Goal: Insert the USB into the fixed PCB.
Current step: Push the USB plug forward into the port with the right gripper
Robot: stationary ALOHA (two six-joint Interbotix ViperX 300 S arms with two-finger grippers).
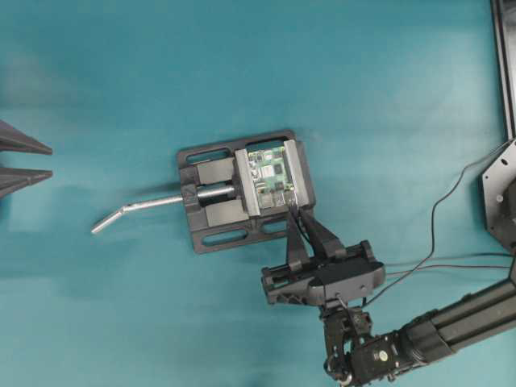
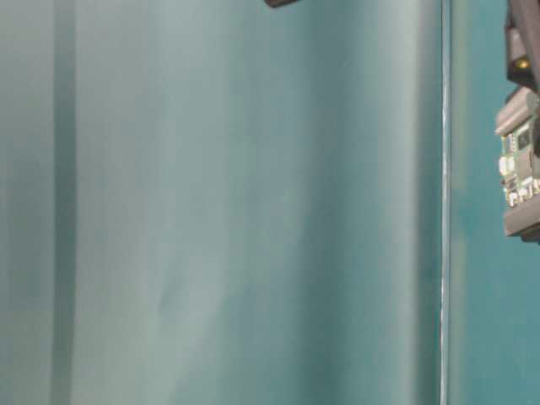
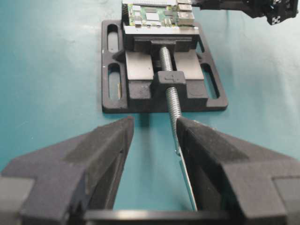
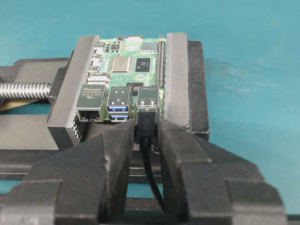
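Teal tabletop (image 1: 121,72), plain all round. Count: one vise (image 1: 211,238), one circuit board (image 1: 270,174), one USB plug (image 4: 146,123) on one black cable (image 4: 151,178), two tools.

Left tool (image 3: 154,154): spread wide, holding nothing. It sits at the left edge of the overhead view, well apart from the vise. In its own camera the bent silver vise handle (image 1: 137,211) runs up between its fingers, just beside the right-hand one; contact can't be told.

Right tool (image 4: 146,140): narrowed onto the USB plug, one finger (image 4: 112,154) on each side, cable trailing back between them toward the camera.

Circuit board is clamped flat between the grey vise jaws, ports facing the right tool. USB plug sits at the mouth of the right-hand USB port (image 4: 147,98), lined up with it, metal tip not visible. Blue-lined port (image 4: 118,102) next to it is unoccupied. How deep the plug is seated can't be told.
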